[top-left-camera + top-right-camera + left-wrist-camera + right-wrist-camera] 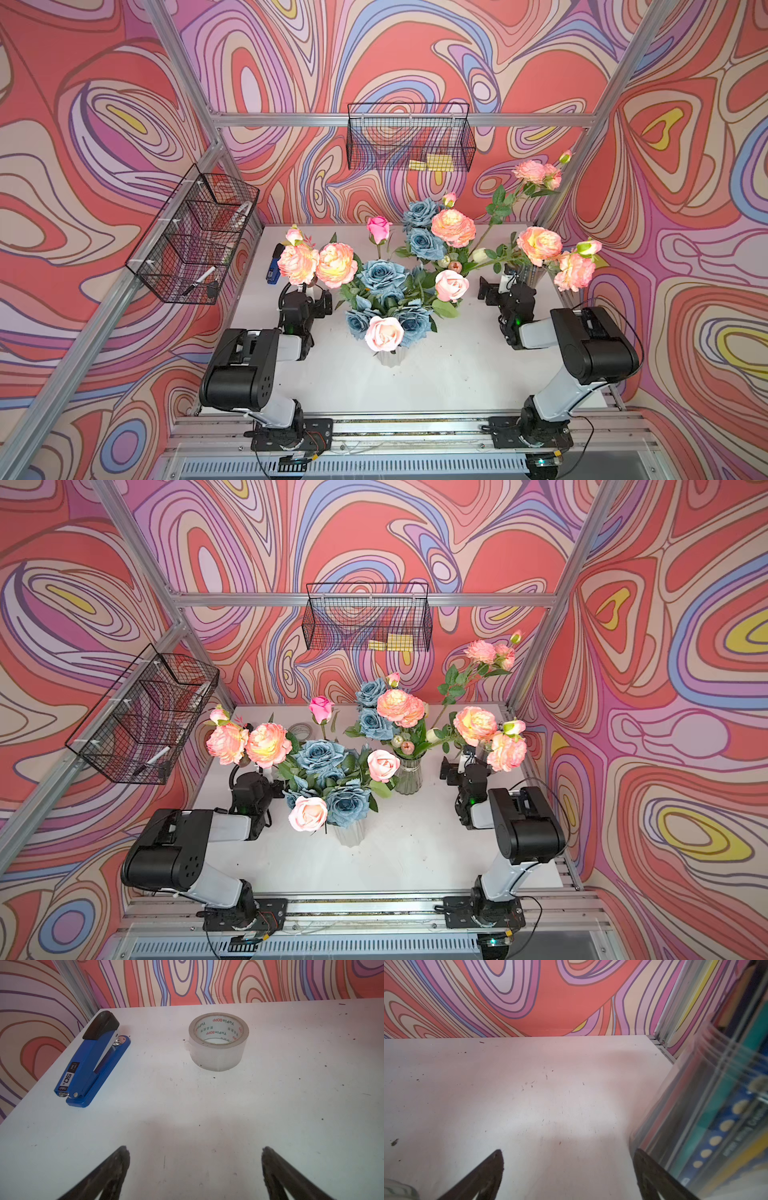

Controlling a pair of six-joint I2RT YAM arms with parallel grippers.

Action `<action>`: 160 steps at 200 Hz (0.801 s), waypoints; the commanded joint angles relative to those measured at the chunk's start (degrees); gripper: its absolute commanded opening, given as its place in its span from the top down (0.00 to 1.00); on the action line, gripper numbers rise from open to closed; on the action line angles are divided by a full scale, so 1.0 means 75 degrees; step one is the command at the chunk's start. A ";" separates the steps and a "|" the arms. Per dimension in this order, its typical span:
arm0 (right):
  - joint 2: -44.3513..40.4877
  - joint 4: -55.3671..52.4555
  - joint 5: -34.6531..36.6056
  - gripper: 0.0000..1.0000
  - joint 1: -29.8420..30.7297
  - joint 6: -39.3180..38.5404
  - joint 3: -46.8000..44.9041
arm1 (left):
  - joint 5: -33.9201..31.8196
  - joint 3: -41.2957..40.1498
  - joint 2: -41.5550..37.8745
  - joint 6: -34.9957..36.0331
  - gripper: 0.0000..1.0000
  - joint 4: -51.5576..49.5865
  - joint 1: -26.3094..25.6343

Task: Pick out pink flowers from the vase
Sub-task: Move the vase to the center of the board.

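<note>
Now, left gripper [194, 1149]: jaws spread wide, nothing between them, low over the white table [166, 1105], facing a blue stapler [91, 1059] and a tape roll [218, 1043].
Right gripper [568, 1152]: jaws wide apart, empty, just beside a clear glass vase [695, 1105].
Pink flowers [384, 332]: upright in a ribbed white vase [390, 359] among dusty-blue roses [382, 274], between the arms; none held.

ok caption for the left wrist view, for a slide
Open left gripper over the white table, facing a blue-and-black stapler and a clear packing-tape roll.
</note>
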 commanded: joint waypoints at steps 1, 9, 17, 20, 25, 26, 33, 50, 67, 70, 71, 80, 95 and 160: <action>0.0061 -0.0041 -0.0042 0.02 -0.0044 0.0067 0.0114 | -0.0008 0.0082 -0.0068 0.0085 0.00 0.0045 0.0034; 0.0061 -0.0039 -0.0037 0.02 -0.0036 0.0074 0.0105 | 0.0006 0.0089 -0.0059 0.0089 0.00 0.0049 0.0035; 0.0059 -0.0041 -0.0043 0.02 -0.0036 0.0069 0.0105 | 0.0006 0.0087 -0.0053 0.0089 0.00 0.0038 0.0031; 0.0060 -0.0041 -0.0043 0.02 -0.0043 0.0069 0.0105 | -0.0001 0.0089 -0.0060 0.0084 0.00 0.0043 0.0036; 0.0058 -0.0034 -0.0043 0.02 -0.0036 0.0075 0.0105 | 0.0002 0.0089 -0.0065 0.0089 0.00 0.0047 0.0032; 0.0054 -0.0038 -0.0043 0.02 -0.0036 0.0070 0.0105 | 0.0005 0.0089 -0.0062 0.0089 0.00 0.0044 0.0031; 0.0060 -0.0041 -0.0046 0.02 -0.0037 0.0066 0.0105 | 0.0005 0.0082 -0.0053 0.0088 0.00 0.0046 0.0040; 0.0073 -0.0214 0.0023 0.02 -0.0109 0.0232 0.0201 | 0.0000 0.0089 -0.0065 0.0089 0.00 0.0042 0.0041; 0.0061 -0.0204 0.0010 0.02 -0.0128 0.0236 0.0193 | 0.0002 0.0089 -0.0056 0.0087 0.00 0.0029 0.0041; 0.0061 -0.0199 0.0005 0.02 -0.0129 0.0239 0.0198 | 0.0003 0.0086 -0.0053 0.0083 0.00 0.0037 0.0041; 0.0061 -0.0196 0.0004 0.02 -0.0129 0.0235 0.0192 | 0.0005 0.0088 -0.0056 0.0080 0.00 0.0039 0.0041; 0.0061 -0.0200 0.0016 0.02 -0.0132 0.0235 0.0192 | 0.0005 0.0086 -0.0058 0.0089 0.00 0.0040 0.0041; 0.0061 -0.0199 0.0020 0.02 -0.0128 0.0230 0.0196 | 0.0005 0.0089 -0.0057 0.0084 0.00 0.0040 0.0041; 0.0061 -0.0170 0.0035 0.02 -0.0126 0.0206 0.0176 | -0.0027 0.0120 -0.0069 0.0069 0.00 -0.0045 0.0041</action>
